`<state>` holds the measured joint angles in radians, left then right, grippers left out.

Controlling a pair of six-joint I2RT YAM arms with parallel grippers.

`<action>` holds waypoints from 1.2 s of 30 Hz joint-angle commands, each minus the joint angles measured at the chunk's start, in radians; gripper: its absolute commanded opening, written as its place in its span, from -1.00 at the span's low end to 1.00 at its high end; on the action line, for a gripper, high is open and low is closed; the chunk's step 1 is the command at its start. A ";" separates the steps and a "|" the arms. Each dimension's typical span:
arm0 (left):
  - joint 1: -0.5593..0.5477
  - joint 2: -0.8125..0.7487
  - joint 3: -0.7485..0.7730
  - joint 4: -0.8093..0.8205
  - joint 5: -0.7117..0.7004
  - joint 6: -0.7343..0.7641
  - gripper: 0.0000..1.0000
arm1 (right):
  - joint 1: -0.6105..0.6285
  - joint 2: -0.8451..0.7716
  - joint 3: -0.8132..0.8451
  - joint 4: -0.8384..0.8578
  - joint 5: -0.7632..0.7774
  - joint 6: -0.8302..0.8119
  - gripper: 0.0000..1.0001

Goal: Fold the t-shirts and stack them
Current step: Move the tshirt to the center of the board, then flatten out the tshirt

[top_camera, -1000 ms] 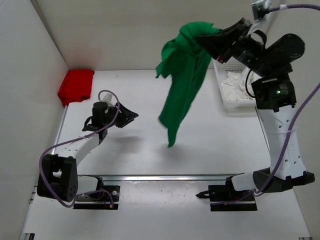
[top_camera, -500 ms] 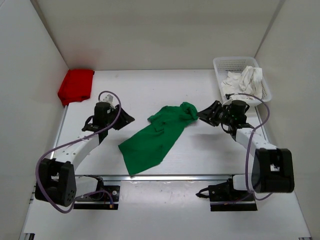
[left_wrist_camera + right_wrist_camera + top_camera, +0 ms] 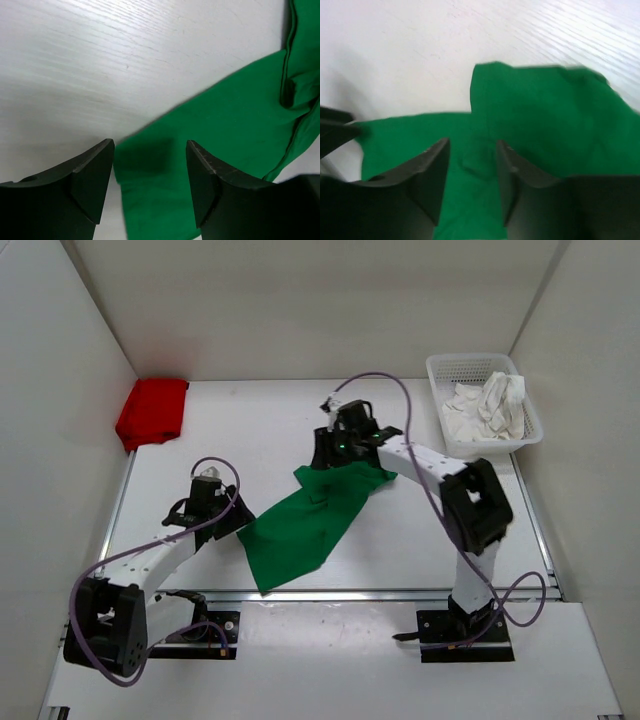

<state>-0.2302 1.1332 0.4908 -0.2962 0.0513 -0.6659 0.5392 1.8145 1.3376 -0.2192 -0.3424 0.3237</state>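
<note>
Top external view: the green t-shirt (image 3: 305, 525) is now being shown lying on the white table (image 3: 250, 430) as a rumpled diagonal strip at the centre of the frame, whereas a second ago it was being dangled high in the air from the right gripper (image 3: 330, 455). Half a second ago that gripper was being kept at the right end of the cloth; now it is being held over the shirt's upper end, just above centre. The left gripper (image 3: 235, 523) is being brought from bare table to the shirt's lower-left edge. In the left wrist view the jaws are being held apart over a corner of the green cloth (image 3: 225, 130), with nothing pinched between them. In the right wrist view the fingers (image 3: 430, 175) are likewise being kept apart, with green fabric (image 3: 540, 125) lying loose beneath them and no grip visible. The change is being read as the end of the drop: the shirt is released and down, but not yet flattened, so corners are probably being sought for spreading before any fold. The red t-shirt (image 3: 152, 412) is lying as a compact bundle at the upper left, and the white t-shirt (image 3: 485, 405) is being left crumpled in the mesh basket (image 3: 530, 420) at the upper right, so most of the task is judged outstanding.
</note>
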 commanded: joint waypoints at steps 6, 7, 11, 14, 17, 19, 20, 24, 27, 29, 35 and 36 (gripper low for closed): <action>0.012 -0.069 -0.041 -0.054 -0.030 0.045 0.57 | 0.160 0.389 0.469 -0.278 0.261 -0.239 -0.01; 0.014 -0.047 -0.056 -0.041 0.007 0.045 0.49 | 0.171 0.411 0.486 -0.298 0.288 -0.247 -0.01; -0.005 -0.015 -0.092 -0.002 0.048 0.025 0.23 | 0.217 0.492 0.575 -0.342 0.402 -0.262 0.02; -0.021 -0.006 -0.106 0.040 0.081 0.005 -0.05 | 0.228 0.537 0.627 -0.368 0.439 -0.267 0.02; -0.050 0.036 -0.092 0.064 0.084 -0.011 -0.38 | 0.254 0.577 0.667 -0.375 0.549 -0.285 -0.32; -0.064 0.060 -0.075 0.091 0.087 -0.018 -0.61 | 0.257 0.609 0.721 -0.393 0.574 -0.279 -0.63; -0.060 0.082 -0.066 0.097 0.093 -0.021 -0.73 | 0.258 0.618 0.735 -0.411 0.592 -0.273 -0.79; -0.017 0.149 0.006 0.147 0.113 -0.050 -1.00 | 0.228 0.626 0.801 -0.459 0.626 -0.247 -1.00; 0.002 0.238 0.099 0.184 0.151 -0.096 -1.00 | 0.189 0.524 0.773 -0.456 0.602 -0.192 -1.00; 0.014 0.305 0.164 0.204 0.179 -0.127 -1.00 | 0.142 0.384 0.648 -0.387 0.576 -0.178 -1.00; 0.074 0.462 0.444 0.190 0.144 -0.162 -1.00 | -0.046 -0.159 0.058 -0.162 0.381 -0.039 -1.00; 0.098 0.488 0.478 0.184 0.154 -0.164 -1.00 | -0.079 -0.255 0.004 -0.132 0.361 -0.016 -1.00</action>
<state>-0.1841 1.5833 0.8623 -0.1432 0.1967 -0.7956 0.5430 1.8099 1.4799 -0.5056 0.1020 0.2012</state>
